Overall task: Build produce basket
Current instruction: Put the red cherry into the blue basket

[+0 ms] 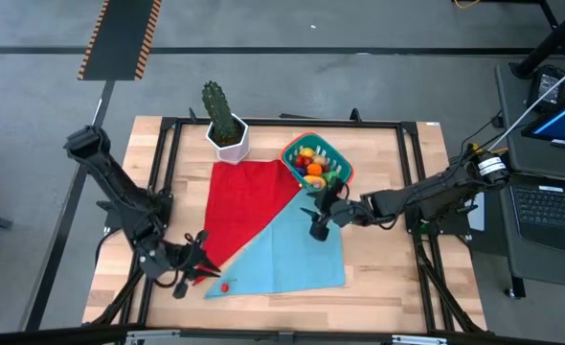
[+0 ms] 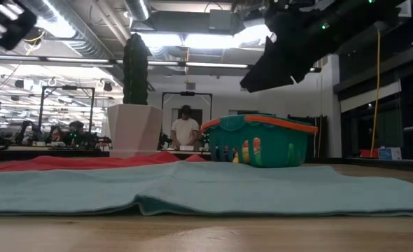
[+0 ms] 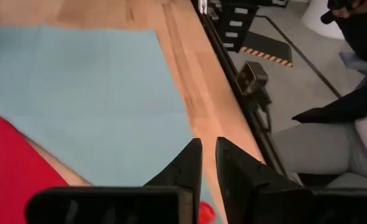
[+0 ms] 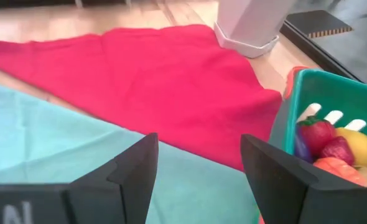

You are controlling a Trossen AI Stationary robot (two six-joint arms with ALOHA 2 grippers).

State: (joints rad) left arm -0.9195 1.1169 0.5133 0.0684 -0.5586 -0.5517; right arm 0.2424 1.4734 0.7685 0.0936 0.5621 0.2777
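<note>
clearly the small teal plastic basket with the orange-red rim and slotted sides (image 1: 318, 160) sits on the wooden counter (image 1: 388, 278) at the far corner of the red cloth (image 1: 249, 206), already holding toy produce (image 4: 336, 149): a yellow piece, orange ones and red berry shapes; one small red toy piece (image 1: 224, 286) lies alone on the light blue cloth (image 1: 292, 254) near the front edge; it looks light, hard and smooth, likely to roll or squirt out of a grip, so it wants a hold across its middle, straight from above; the left pincer (image 1: 189, 271) hangs just beside it, fingers nearly together with a thin gap, nothing visibly between them; the right pincer (image 1: 319, 226) hovers by the basket, spread wide and empty.
</note>
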